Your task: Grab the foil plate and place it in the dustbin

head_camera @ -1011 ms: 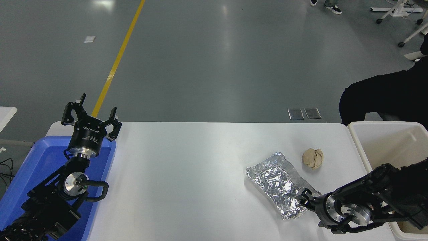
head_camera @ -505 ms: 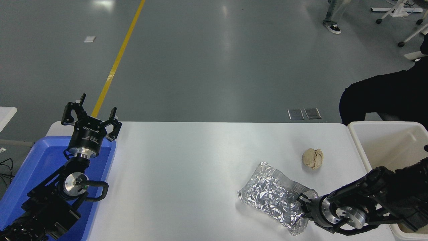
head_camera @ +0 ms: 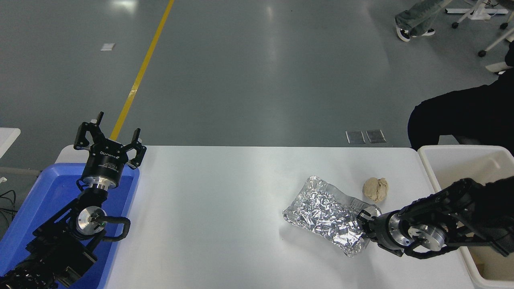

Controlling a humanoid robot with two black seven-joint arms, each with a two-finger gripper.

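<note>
The foil plate [head_camera: 324, 212], shiny crinkled silver, hangs tilted just above the white table [head_camera: 221, 208] at the right, casting a shadow at its left edge. My right gripper [head_camera: 364, 224] is shut on the plate's near right edge, its arm coming in from the right. The off-white dustbin [head_camera: 441, 176] stands at the table's right end, right of the gripper. My left gripper [head_camera: 108, 140] is open and parked over the blue tray at the lower left.
A small beige crumpled paper ball [head_camera: 375, 189] lies just behind the foil plate's right end. A blue tray [head_camera: 36, 208] sits at the table's left edge. A person in black [head_camera: 461, 116] sits behind the dustbin.
My right gripper closed on the foil plate's edge, lifted it off the table, tilted it and carried it slightly up and back. The left arm has not moved.
</note>
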